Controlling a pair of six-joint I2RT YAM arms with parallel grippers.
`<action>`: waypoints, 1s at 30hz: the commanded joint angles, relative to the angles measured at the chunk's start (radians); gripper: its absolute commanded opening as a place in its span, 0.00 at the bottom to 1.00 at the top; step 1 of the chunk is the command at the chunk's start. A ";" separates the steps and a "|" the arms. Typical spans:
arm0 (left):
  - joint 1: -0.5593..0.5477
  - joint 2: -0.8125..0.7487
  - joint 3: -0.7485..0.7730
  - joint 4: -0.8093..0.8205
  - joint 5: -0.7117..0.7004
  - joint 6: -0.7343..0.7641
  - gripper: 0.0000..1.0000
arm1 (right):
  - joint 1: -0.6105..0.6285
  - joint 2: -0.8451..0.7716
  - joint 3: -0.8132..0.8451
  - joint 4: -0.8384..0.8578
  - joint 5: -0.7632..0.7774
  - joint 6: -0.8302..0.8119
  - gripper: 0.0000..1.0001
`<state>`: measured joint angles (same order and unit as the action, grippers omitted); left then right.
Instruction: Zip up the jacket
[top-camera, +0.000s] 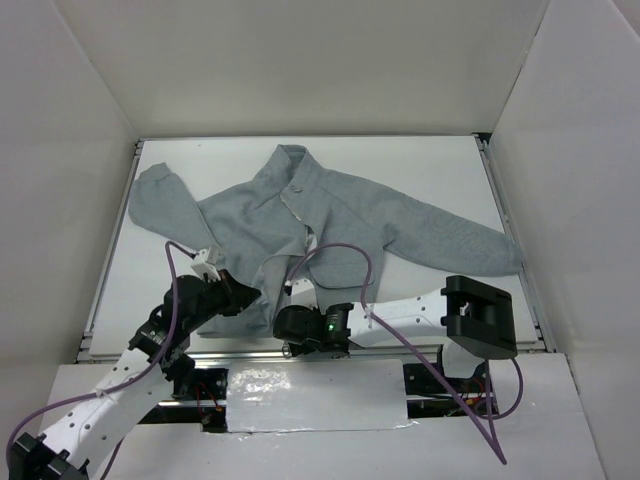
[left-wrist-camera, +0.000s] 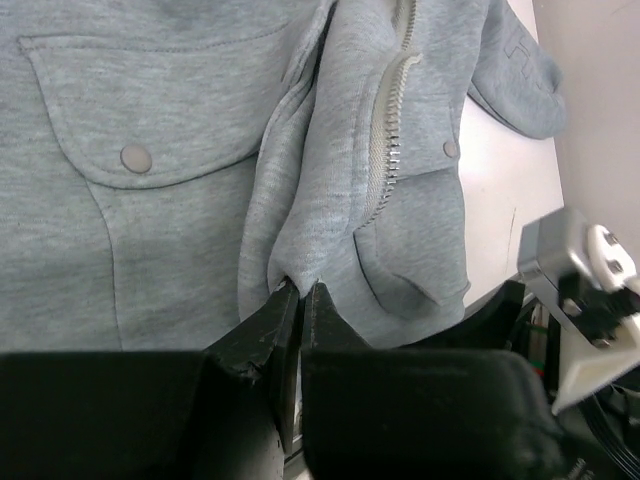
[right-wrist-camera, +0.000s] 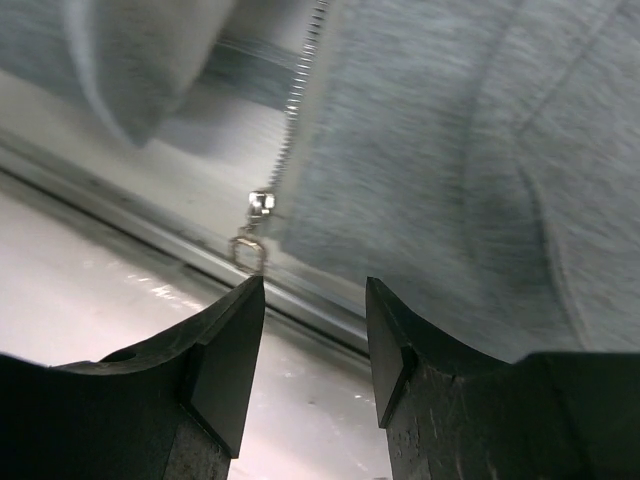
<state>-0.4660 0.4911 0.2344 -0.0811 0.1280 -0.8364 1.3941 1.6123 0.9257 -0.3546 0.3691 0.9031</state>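
The light-grey fleece jacket (top-camera: 340, 205) lies spread on the white table (top-camera: 450, 170), collar far, sleeves out to both sides, front parted at the hem. My left gripper (left-wrist-camera: 302, 285) is shut on a fold of the jacket's (left-wrist-camera: 170, 230) front panel, just left of the pale zipper teeth (left-wrist-camera: 388, 130). In the top view the left gripper (top-camera: 252, 293) sits over the front panel, in from the hem. My right gripper (right-wrist-camera: 315, 285) is open beside it, nothing between its fingers. The metal zipper slider (right-wrist-camera: 261, 203) and its pull ring (right-wrist-camera: 248, 252) hang just above the right gripper's left fingertip (right-wrist-camera: 245, 300), at the edge of the jacket (right-wrist-camera: 450, 160).
A metal rail (right-wrist-camera: 150, 225) runs along the table's near edge under the hem. Purple cables (top-camera: 345, 250) loop over both arms. A black block (top-camera: 482, 315) sits on the right arm. White walls (top-camera: 70, 150) close the table in on three sides.
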 joint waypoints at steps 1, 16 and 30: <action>0.007 -0.034 -0.015 -0.025 0.012 0.026 0.00 | 0.000 0.018 0.067 -0.075 0.059 0.028 0.52; 0.007 0.029 -0.046 0.070 0.122 0.049 0.00 | -0.020 0.116 0.105 -0.093 0.097 0.026 0.52; 0.007 -0.013 -0.061 0.053 0.134 0.060 0.00 | -0.027 0.222 0.162 -0.127 0.102 0.037 0.28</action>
<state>-0.4652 0.4927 0.1806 -0.0593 0.2440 -0.7887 1.3739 1.7832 1.0557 -0.4515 0.4519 0.9192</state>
